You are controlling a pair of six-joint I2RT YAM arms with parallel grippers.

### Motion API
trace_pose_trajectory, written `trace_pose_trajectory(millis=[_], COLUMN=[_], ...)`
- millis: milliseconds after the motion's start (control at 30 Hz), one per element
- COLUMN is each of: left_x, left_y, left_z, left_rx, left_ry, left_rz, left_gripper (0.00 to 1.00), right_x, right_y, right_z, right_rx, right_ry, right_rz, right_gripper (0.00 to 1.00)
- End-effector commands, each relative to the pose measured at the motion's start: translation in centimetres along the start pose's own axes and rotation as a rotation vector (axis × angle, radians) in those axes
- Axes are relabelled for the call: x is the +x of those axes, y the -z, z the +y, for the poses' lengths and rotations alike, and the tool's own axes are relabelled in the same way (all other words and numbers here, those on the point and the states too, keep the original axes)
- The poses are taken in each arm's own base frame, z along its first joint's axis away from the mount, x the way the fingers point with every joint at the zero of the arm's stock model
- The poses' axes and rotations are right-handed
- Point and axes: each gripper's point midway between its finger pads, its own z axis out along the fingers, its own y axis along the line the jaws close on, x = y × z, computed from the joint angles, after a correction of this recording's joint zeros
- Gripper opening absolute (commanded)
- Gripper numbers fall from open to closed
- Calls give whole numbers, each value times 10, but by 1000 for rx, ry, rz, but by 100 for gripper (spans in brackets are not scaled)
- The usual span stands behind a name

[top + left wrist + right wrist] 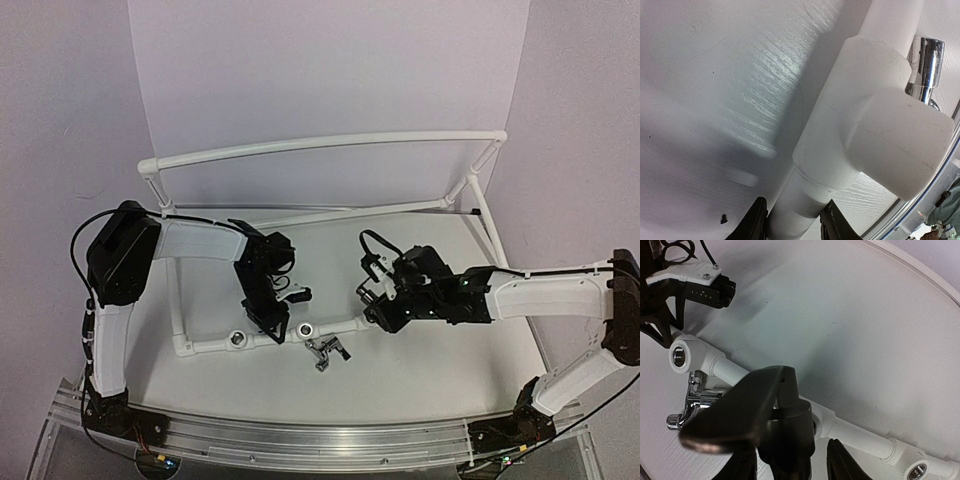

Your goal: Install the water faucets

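Observation:
My right gripper is letting go of a dark faucet. The faucet has its lever pointing left and its body right against a round socket on the white pipe frame's front bar; whether the stem is in the socket is hidden. The second faucet, shiny metal, lies on the table just in front of that bar and also shows in the right wrist view and the left wrist view. My left gripper is shut on the frame's front pipe beside a tee fitting.
The white pipe frame runs round the rectangular white table top, with a raised back bar. Two open silver-ringed sockets sit on the front bar. Another open socket is further right. The aluminium rail lines the near edge.

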Motion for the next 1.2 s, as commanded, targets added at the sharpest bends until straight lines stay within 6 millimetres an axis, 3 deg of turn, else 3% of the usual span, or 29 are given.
trace_pose_trajectory(millis=[0, 67, 167, 233, 467, 567, 767, 833, 1000, 1167], left_x=[-42, -42, -42, -42, -40, -40, -38, -38, -38, -41], left_y=[-21, -22, -22, -22, -24, -24, -27, -28, -28, -28], left_z=[39, 40, 40, 40, 41, 42, 42, 41, 42, 41], left_rx=[-74, -75, -75, -75, -72, -72, -64, -61, -60, -51], left_ry=[176, 176, 177, 177, 182, 183, 182, 182, 176, 170], left_rz=[-138, -136, -135, -134, -130, -129, -130, -128, -131, -135], left_gripper=[0, 0, 0, 0, 0, 0, 0, 0, 0, 0], right_x=[-21, -23, -30, -33, -42, -35, -15, -21, -24, -23], right_y=[10, 12, 16, 20, 37, 47, 74, 86, 111, 116], right_z=[1, 4, 6, 4, 4, 7, -12, -17, -17, -25], right_rx=[-25, -48, -68, -64, -141, -201, -197, -172, -203, -161], right_ry=[-29, -7, 54, 98, 241, 338, 576, 647, 907, 1316], right_rz=[-46, -46, -52, -52, -32, 7, 80, 58, 56, 64], right_gripper=[56, 67, 90, 98, 98, 98, 98, 98, 98, 98])
